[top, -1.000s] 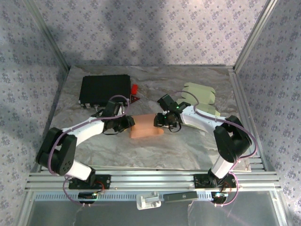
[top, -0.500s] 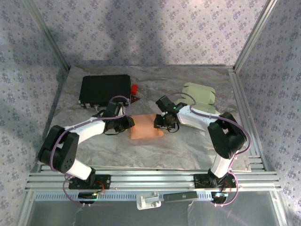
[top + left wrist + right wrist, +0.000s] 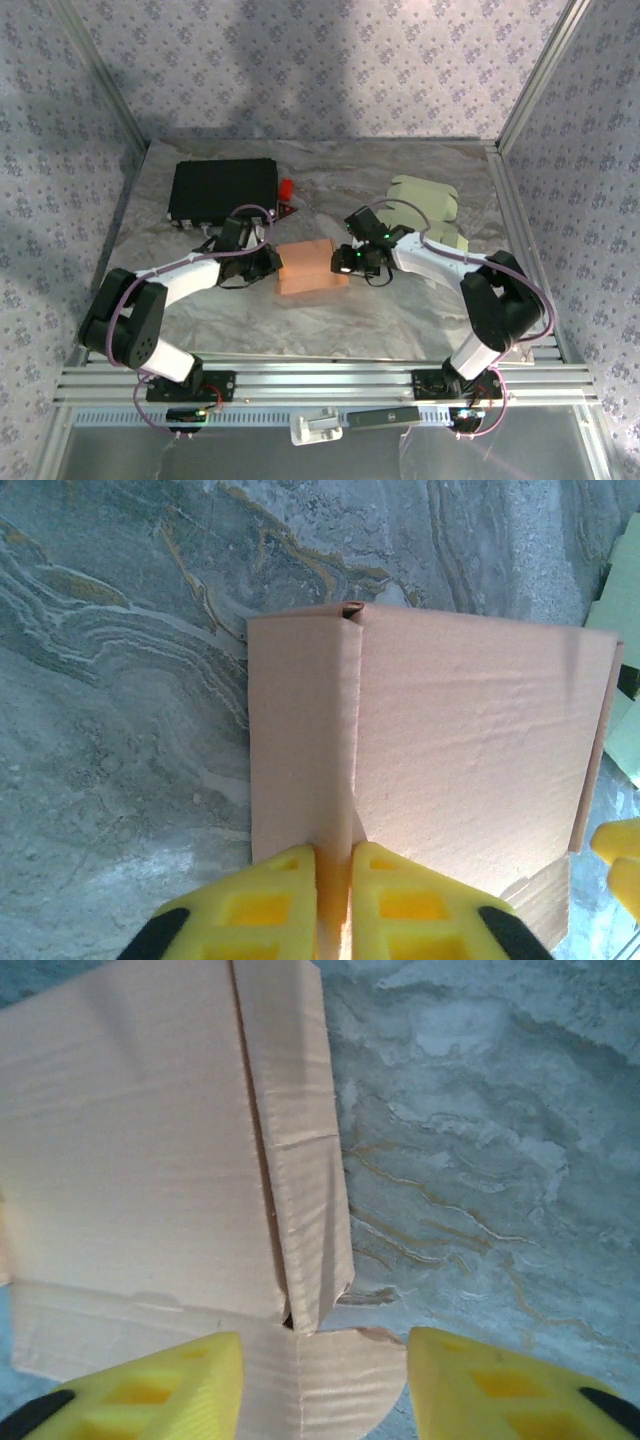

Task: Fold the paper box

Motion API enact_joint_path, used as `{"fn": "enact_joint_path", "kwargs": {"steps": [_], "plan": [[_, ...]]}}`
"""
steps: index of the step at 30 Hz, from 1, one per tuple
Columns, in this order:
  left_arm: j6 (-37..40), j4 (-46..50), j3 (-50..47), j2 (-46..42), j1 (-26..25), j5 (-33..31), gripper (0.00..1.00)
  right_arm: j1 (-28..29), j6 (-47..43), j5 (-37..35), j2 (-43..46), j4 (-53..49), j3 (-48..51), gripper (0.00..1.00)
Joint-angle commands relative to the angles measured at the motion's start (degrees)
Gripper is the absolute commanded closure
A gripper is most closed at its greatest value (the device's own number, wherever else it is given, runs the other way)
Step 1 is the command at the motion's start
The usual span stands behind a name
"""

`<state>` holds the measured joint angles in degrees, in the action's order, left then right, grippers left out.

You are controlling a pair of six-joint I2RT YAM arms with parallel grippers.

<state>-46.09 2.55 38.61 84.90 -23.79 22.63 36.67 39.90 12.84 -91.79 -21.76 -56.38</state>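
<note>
The paper box [image 3: 306,266] is a salmon-pink cardboard piece lying mid-table between both arms. At its left end my left gripper [image 3: 270,262] is shut on an upright wall; in the left wrist view that wall of the box [image 3: 450,740] is pinched between the yellow fingers [image 3: 270,900] of the left gripper [image 3: 333,900]. My right gripper [image 3: 348,262] stands open at the box's right end. Seen from the right wrist, the box [image 3: 150,1140] has a rounded flap [image 3: 340,1380] lying between the spread yellow fingers [image 3: 500,1380] of the right gripper [image 3: 325,1385].
A black case [image 3: 222,190] with a small red part [image 3: 287,189] beside it sits at the back left. Pale green flat cardboard pieces [image 3: 425,196] lie at the back right. The table [image 3: 330,320] has a grey marble-patterned top, inside metal frame rails.
The left gripper has closed onto the box's left wall. The box has kept nearly the same shape. The right gripper narrowed, then widened again, staying at the box's right end.
</note>
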Motion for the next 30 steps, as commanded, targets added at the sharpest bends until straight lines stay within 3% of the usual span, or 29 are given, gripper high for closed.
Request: {"fn": "enact_joint_path", "kwargs": {"steps": [1,14,30], "plan": [[0.4,0.3,-1.6,-0.1,1.0,0.3,0.91,-1.9,-1.5,7.2,1.5,6.5,3.0,0.45],[2.8,-3.5,-5.7,1.0,5.1,4.5,1.00,-6.2,-2.0,23.6,-5.8,18.3,2.9,0.28],[3.5,-5.2,-6.4,3.4,7.2,5.8,1.00,-5.9,3.1,31.4,-14.2,29.9,0.4,0.31]]}}
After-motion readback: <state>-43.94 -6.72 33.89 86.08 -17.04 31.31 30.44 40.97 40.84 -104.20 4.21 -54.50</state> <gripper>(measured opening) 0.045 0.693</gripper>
